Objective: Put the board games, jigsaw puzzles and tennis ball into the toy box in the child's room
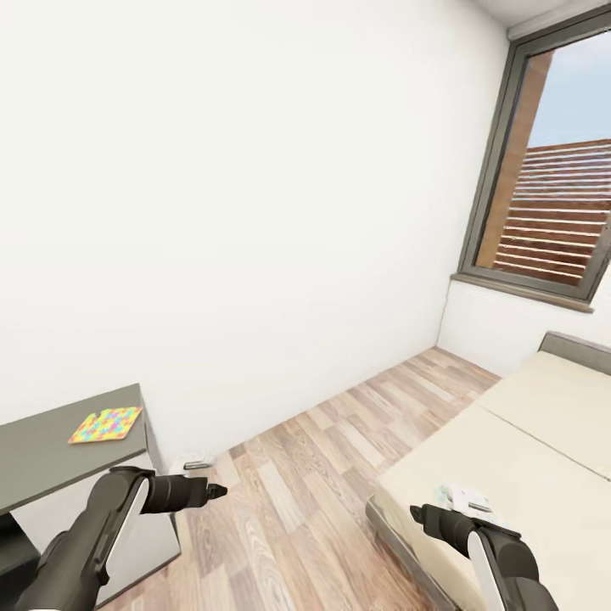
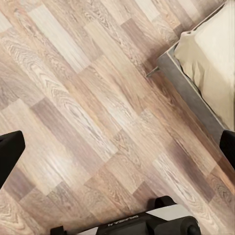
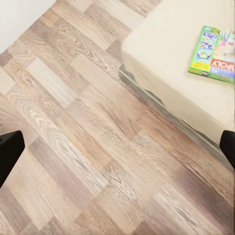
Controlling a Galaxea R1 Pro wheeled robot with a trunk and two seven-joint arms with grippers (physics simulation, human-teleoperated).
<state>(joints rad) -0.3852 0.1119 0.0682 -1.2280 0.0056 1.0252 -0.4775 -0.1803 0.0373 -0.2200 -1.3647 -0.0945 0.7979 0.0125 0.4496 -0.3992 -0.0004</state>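
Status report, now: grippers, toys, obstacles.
Left gripper and right gripper open, empty, over the floor. Board game on bed; jigsaw puzzle on the table. Path to bed unobstructed.

- My left arm [image 1: 102,526], lower left of head view: dark grey shell, white side panel, black tapered wrist.
- My right arm [image 1: 492,552], lower right: same dark grey with white panel.
- Black fingertips [image 2: 10,152] at wrist-view edges.

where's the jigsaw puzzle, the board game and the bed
jigsaw puzzle [image 1: 106,424], head view, middle of its patterned face
board game [image 3: 213,54], right wrist view, printed lid
bed [image 1: 543,424], head view, bare mattress top
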